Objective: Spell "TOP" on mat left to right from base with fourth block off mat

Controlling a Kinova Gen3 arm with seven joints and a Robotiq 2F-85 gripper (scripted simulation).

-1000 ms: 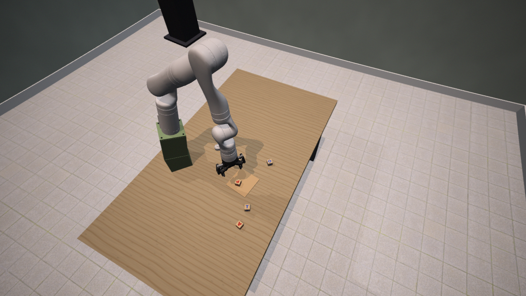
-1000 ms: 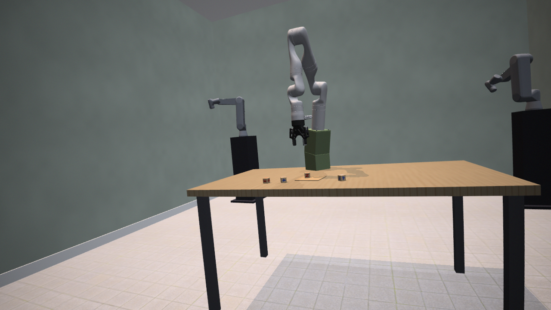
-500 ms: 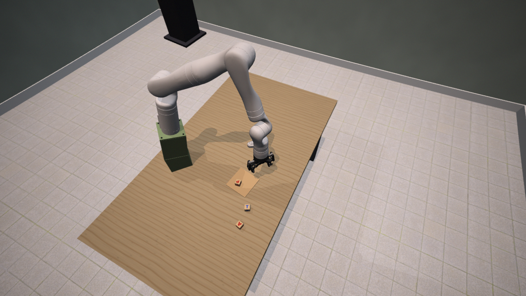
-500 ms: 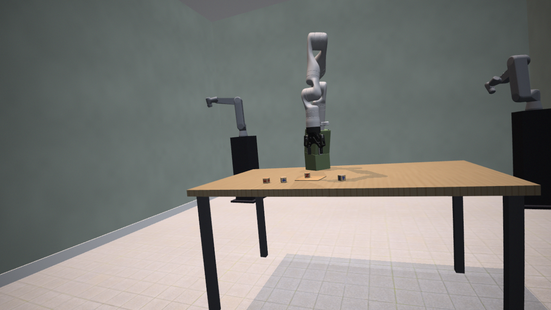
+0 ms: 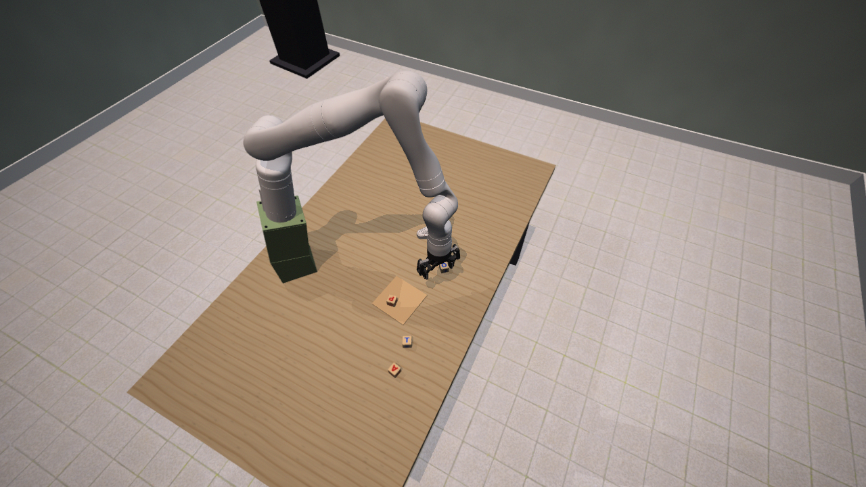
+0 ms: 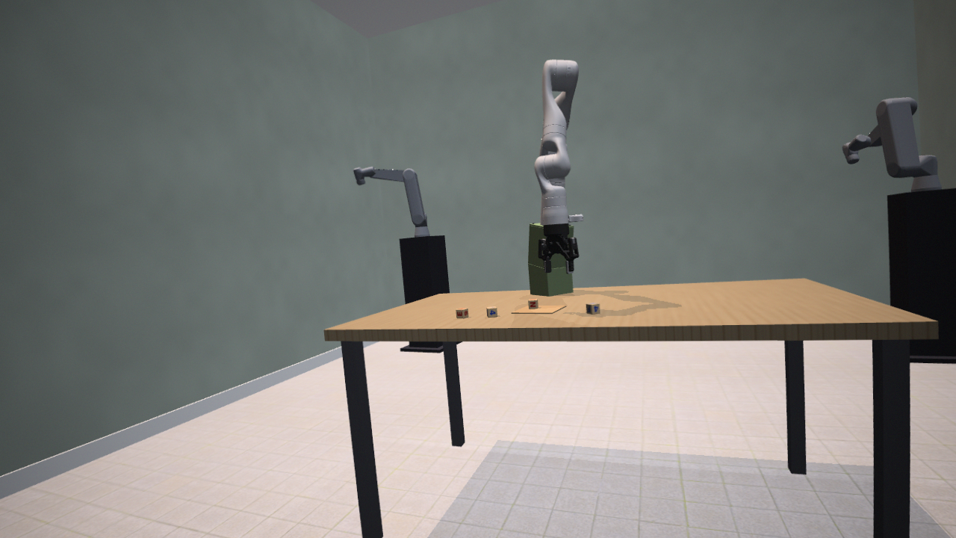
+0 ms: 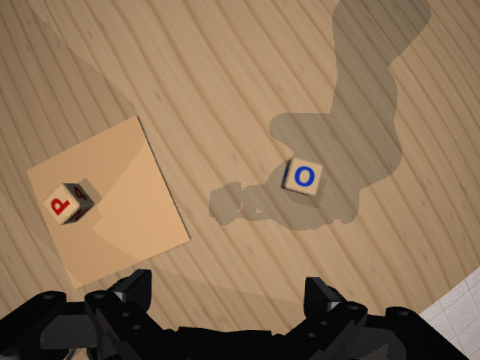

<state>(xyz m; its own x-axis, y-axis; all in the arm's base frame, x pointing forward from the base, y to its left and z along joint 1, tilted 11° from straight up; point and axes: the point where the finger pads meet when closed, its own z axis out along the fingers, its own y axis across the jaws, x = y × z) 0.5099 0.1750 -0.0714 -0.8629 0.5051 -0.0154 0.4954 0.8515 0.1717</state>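
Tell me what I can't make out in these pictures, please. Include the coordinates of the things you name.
- Undersides of the blocks marked P (image 5: 392,299) (image 7: 61,204), O (image 5: 444,266) (image 7: 303,176), T (image 5: 406,340) and A (image 5: 394,368): face down in every view.
- T and A in the wrist view: T mostly hidden behind the gripper, A outside its edge.
- Top letters in the exterior view: seen too edge-on.
- Far-side table legs in the top view: hidden beneath the tabletop (image 5: 290,363) (image 6: 701,307).
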